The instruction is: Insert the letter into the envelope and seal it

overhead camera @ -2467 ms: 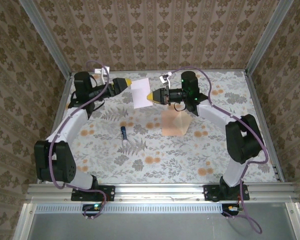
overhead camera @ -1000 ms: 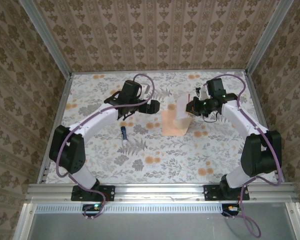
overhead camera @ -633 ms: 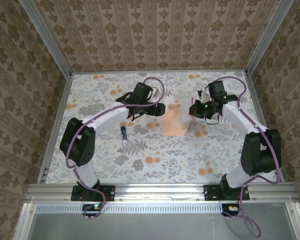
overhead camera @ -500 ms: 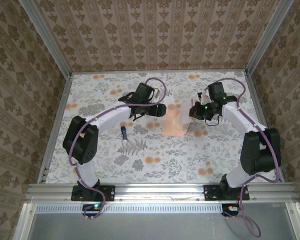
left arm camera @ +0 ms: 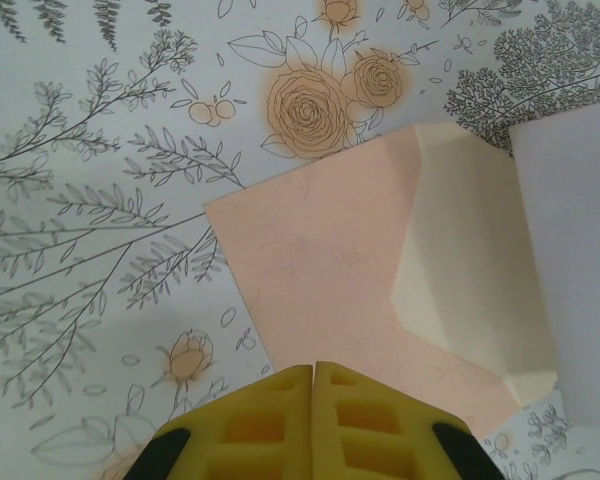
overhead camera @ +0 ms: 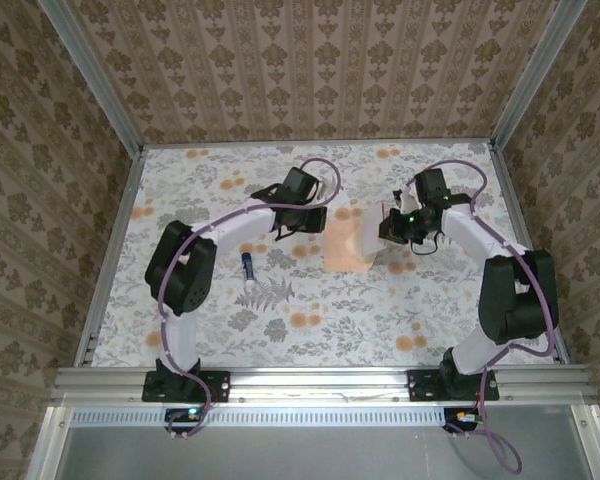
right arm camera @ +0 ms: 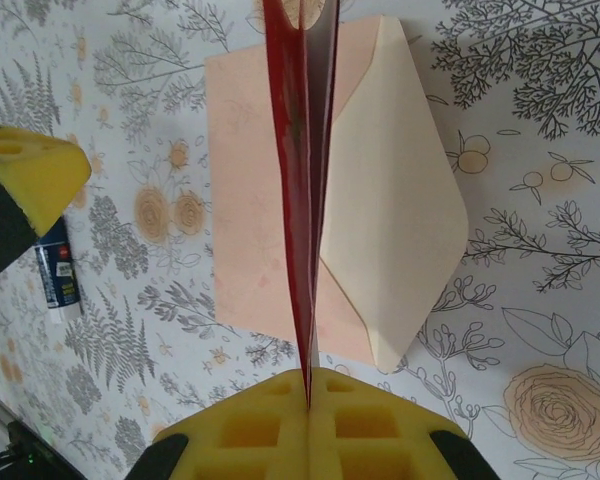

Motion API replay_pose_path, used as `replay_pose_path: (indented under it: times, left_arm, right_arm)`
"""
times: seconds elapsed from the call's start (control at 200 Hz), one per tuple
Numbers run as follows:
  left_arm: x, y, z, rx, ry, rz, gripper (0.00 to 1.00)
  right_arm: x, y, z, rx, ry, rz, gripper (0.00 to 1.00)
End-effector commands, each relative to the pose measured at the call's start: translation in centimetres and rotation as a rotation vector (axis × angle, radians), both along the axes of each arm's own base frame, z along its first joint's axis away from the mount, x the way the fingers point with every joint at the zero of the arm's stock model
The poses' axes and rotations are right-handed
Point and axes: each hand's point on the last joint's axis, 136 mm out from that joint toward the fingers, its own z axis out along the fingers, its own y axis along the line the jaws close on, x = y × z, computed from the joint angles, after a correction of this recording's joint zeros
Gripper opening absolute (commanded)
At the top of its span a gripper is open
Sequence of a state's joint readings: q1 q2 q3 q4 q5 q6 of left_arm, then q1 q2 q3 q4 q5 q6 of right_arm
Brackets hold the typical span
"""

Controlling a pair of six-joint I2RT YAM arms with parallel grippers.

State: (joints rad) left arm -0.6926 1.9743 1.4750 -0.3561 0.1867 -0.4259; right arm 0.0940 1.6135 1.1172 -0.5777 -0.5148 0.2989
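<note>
Holding the letter on edge in my right gripper, whose yellow fingers are pinching together on its near edge, I am hanging the sheet upright over the envelope. From the wrist it is showing as a thin red line running along the fold where the open flap is meeting the peach body. The envelope is lying flat on the floral table, its flap spreading out toward my right arm's side with the pale inner face up. My left gripper is sitting over the body on the side away from the flap, fingers pressed together with nothing between them; its tips are not touching the paper. To do this step well, I am judging that the letter's free edge needs to be finding the pocket mouth at the fold, not sliding over the body or out onto the flap, so I am wanting a shallow tilt toward the body and a slow feed. The closed left fingers are looking well placed for pinning the envelope against skating on the cloth, though pressing too near the mouth risks clamping the pocket flat. The sheet is looking thin and is likely buckling if pushed fast. A small blue tube is lying well apart on the left.
</note>
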Motion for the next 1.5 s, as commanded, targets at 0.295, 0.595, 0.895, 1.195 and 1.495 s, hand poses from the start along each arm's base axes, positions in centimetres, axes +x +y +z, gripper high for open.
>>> replay_pose_path:
  times: [0.295,0.595,0.895,1.195,1.495]
  left_arm:
    - [1.5,-2.2,-2.5,0.043,0.035,-0.042,0.00]
    - [2.0,-2.3,-4.8,0.093,0.062,-0.055,0.00]
    - [1.4,-1.7,-7.3,0.141,0.109,-0.055,0.00]
    - [0.6,-1.2,-9.1,0.155,0.153,-0.042,0.00]
    - [0.2,-1.2,-9.7,0.146,0.181,-0.017,0.00]
  right_arm:
    - [-0.1,-1.2,-2.5,-0.080,0.038,0.037,0.00]
    - [0.0,-1.4,-3.7,-0.092,0.059,0.054,0.00]
    - [-0.1,-1.7,-4.5,-0.100,0.080,0.049,0.00]
    - [0.0,-1.7,-5.4,-0.097,0.103,0.048,0.00]
    - [0.2,-1.9,-6.1,-0.110,0.118,0.033,0.00]
